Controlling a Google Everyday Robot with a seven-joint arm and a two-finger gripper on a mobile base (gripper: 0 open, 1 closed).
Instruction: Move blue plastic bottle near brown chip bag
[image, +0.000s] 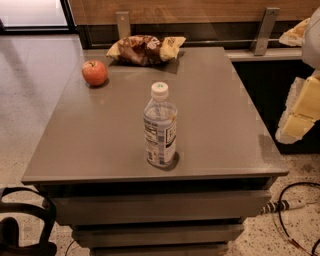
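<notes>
One bottle (160, 127), one bag (145, 49); tool (295, 80) right

Right edge: we see the gripper (300, 111) only in part, cut off by the frame, beside the table (100, 130). Lower left: a black chair (25, 225) is cropped. We cannot read the label on the bottle (160, 127); the print is too small.

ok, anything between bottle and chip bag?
No: camera view shows bare table between blue plastic bottle and brown chip bag; gripper hangs off the table's right side.
</notes>
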